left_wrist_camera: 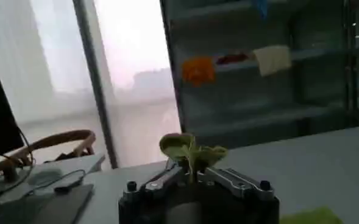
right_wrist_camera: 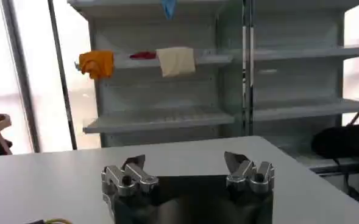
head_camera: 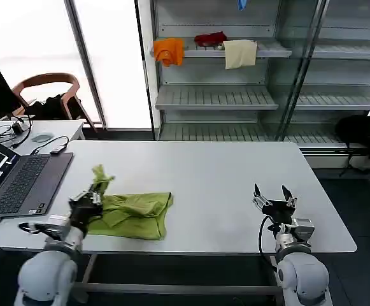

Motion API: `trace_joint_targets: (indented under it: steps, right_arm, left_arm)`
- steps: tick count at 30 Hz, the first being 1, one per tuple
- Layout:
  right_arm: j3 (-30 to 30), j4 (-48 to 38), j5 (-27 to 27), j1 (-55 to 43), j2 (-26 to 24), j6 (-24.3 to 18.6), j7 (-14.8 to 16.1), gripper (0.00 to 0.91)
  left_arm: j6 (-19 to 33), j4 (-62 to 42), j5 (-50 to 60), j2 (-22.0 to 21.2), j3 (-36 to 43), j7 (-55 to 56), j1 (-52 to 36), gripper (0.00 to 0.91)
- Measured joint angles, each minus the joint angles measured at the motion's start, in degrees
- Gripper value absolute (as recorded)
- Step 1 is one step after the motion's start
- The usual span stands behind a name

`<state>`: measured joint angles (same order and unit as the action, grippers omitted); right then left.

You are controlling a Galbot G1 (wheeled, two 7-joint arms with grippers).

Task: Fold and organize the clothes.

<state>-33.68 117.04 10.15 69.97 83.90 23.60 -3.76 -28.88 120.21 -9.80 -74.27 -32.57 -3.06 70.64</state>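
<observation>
Lime fabric: the T-shirt (head_camera: 134, 213) lies crumpled on the white tabletop (head_camera: 223, 185), near its front left edge.
Left gripper (head_camera: 95, 191): fingers (left_wrist_camera: 167, 178) clenched on a raised tuft of the T-shirt, which sticks up above the fingertips while the rest of the cloth lies spread beside them.
Right gripper (head_camera: 272, 196): fingers (right_wrist_camera: 133, 165) spread wide and released, above bare tabletop, well apart from the T-shirt.
Laptop (head_camera: 19, 182): on the tabletop, to the left of the left fingers, away from the T-shirt.
</observation>
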Motion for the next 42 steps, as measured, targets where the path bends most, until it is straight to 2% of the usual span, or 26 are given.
trace_joint_targets:
  steps: [8, 15, 16, 33, 42]
  right_arm:
    - [0.4, 0.2, -0.5, 0.0, 0.3, 0.0, 0.0, 0.907]
    - [0.8, 0.2, -0.8, -0.1, 0.4, -0.1, -0.2, 0.907]
    - [0.8, 0.3, -0.8, -0.1, 0.4, -0.1, -0.2, 0.907]
    - [1.0, 0.6, -1.5, 0.0, 0.4, -0.1, -0.3, 0.907]
    - [1.3, 0.3, -1.8, -0.4, 0.5, 0.0, -0.4, 0.907]
  left_arm:
    - [-2.2, -2.3, 0.3, -3.5, 8.4, 2.4, -0.4, 0.0]
    - [-3.1, -4.9, 0.9, -5.7, 12.2, 4.0, -1.2, 0.02]
    - [-3.2, -5.3, 1.0, -5.9, 12.5, 4.2, -1.3, 0.897]
    - [-3.9, -9.2, 1.5, -9.2, 17.2, 6.5, -0.9, 0.907]
    - [-2.2, -7.5, -2.2, -8.8, 16.4, 5.8, 0.0, 0.907]
